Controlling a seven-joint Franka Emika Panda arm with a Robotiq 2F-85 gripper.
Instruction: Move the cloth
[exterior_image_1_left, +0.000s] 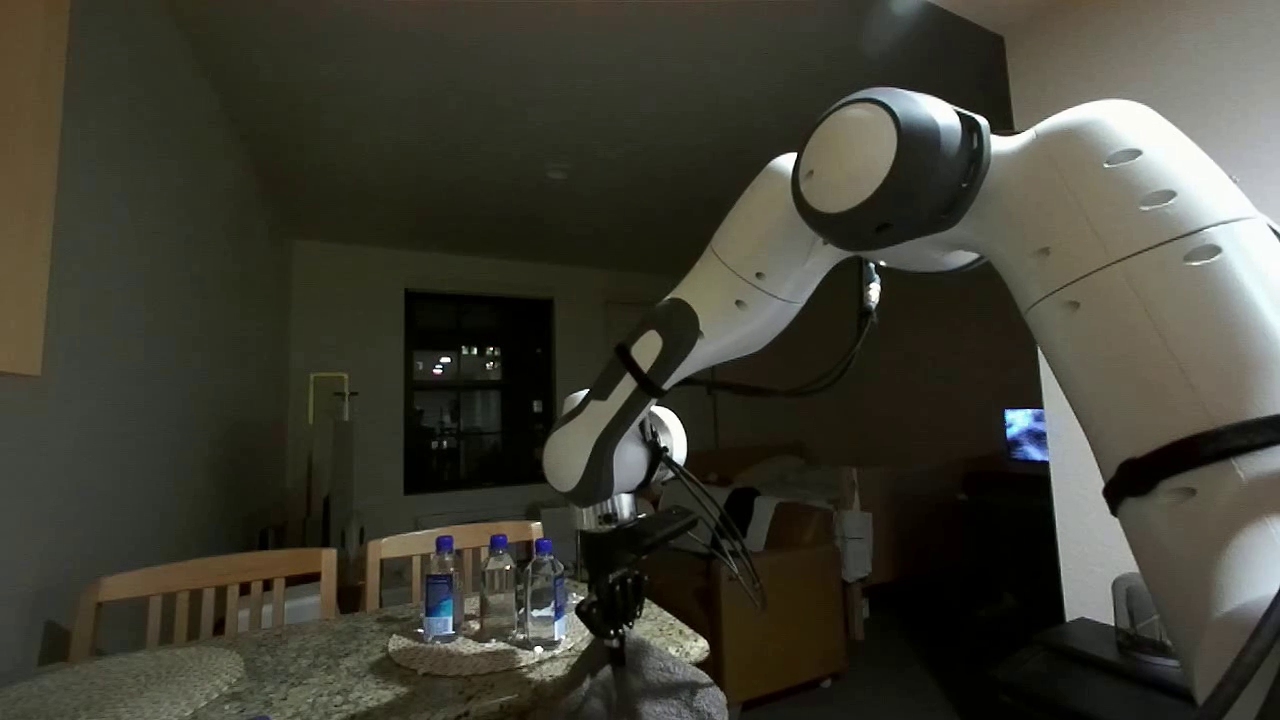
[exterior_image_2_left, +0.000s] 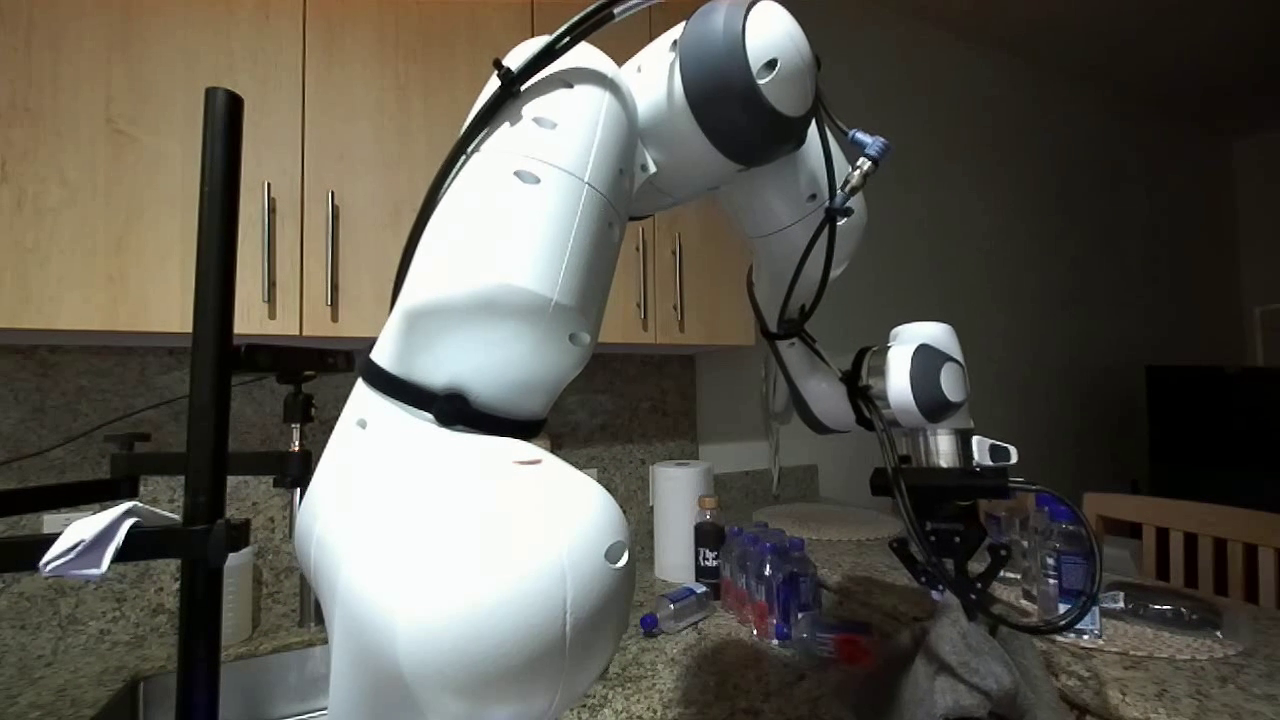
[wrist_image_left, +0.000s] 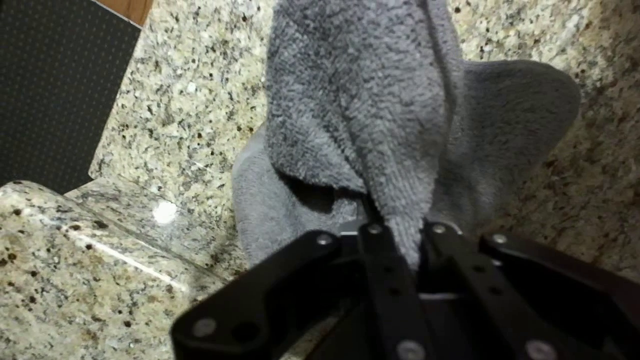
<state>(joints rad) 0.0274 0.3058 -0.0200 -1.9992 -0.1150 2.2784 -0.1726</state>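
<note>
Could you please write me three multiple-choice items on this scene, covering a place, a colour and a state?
1. In an exterior view, what do the three blue-capped bottles stand on?
A) a chair
B) a woven mat
C) a cabinet

2. What colour is the cloth?
A) grey
B) red
C) yellow

3. What is the gripper doing?
A) pinching a bottle
B) holding nothing
C) pinching the cloth

1 B: the mat shows under them.
2 A: the wrist view shows its grey pile.
3 C: cloth runs between its fingers.
</note>
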